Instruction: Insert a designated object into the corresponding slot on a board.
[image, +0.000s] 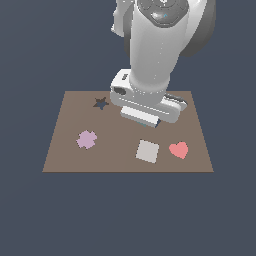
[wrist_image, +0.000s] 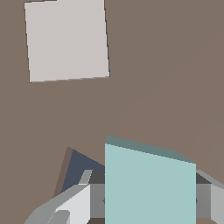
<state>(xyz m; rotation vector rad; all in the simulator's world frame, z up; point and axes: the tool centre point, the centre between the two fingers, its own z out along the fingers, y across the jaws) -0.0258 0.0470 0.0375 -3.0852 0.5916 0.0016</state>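
In the wrist view my gripper (wrist_image: 148, 203) is shut on the pale teal diamond tile (wrist_image: 148, 183), which stands between the two grey fingers (wrist_image: 76, 199). Part of the dark diamond slot (wrist_image: 81, 168) shows just beside and below the tile, cut into the brown board (wrist_image: 166, 87). In the exterior view the arm's hand (image: 145, 107) hangs low over the middle of the board (image: 65, 150) and hides the slot. Only a sliver of teal (image: 156, 123) shows under the hand.
A beige-grey square tile (image: 148, 151) (wrist_image: 66, 40) lies on the board near its front edge. A red heart piece (image: 178, 149) lies to its right in the exterior view. A lilac cross piece (image: 86, 139) and a dark star cutout (image: 101, 103) are on the exterior view's left.
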